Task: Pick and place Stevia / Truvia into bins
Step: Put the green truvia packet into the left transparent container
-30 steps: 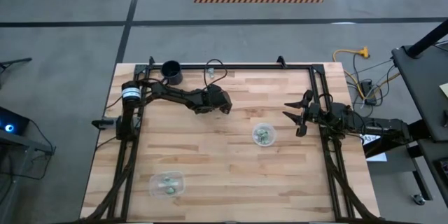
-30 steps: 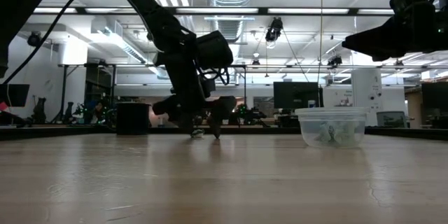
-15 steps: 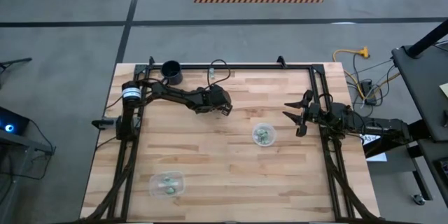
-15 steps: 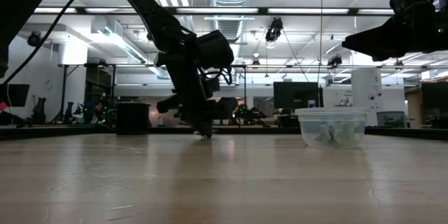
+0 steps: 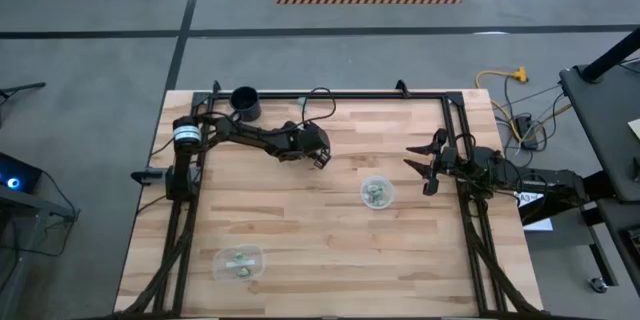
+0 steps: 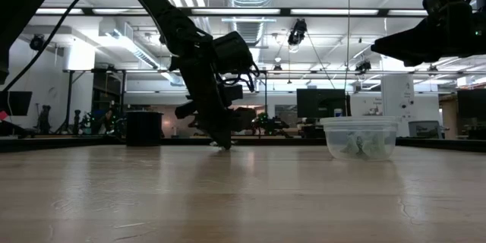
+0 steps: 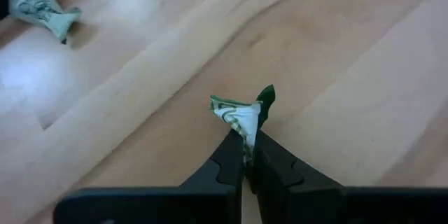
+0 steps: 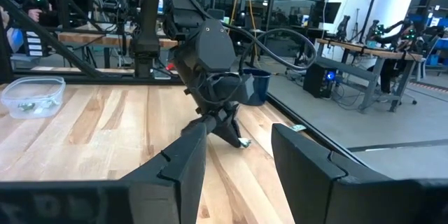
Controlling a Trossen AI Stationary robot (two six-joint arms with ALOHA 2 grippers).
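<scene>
My left gripper (image 5: 322,157) is at the table's far middle, slanting down, shut on a crumpled green-and-white Stevia packet (image 7: 241,115). In the low view its fingertips (image 6: 226,144) sit at the tabletop. A second packet (image 7: 38,7) lies loose on the wood farther off. The bins are a round clear cup (image 5: 377,193) right of centre and a clear rounded tub (image 5: 239,262) at the near left. Both hold packets. My right gripper (image 5: 425,165) hangs open at the right edge, holding nothing. My left gripper pinches the packet's near edge (image 7: 245,138) between its two fingertips, and the rest of the crumpled paper sticks out beyond them. The fingers come from above, slanting down toward the table. The packet (image 8: 243,142) is down at the wood; whether it is clear of it, I cannot tell.
A black mug (image 5: 245,103) stands at the far left corner. A black frame rail (image 5: 330,95) runs along the far edge and down both sides. Bare wood lies between my left gripper and the round cup (image 6: 359,137).
My left gripper has stayed in place and shut its open fingers on the packet at the tabletop. Its wrist has since rolled somewhat about its own pointing line.
</scene>
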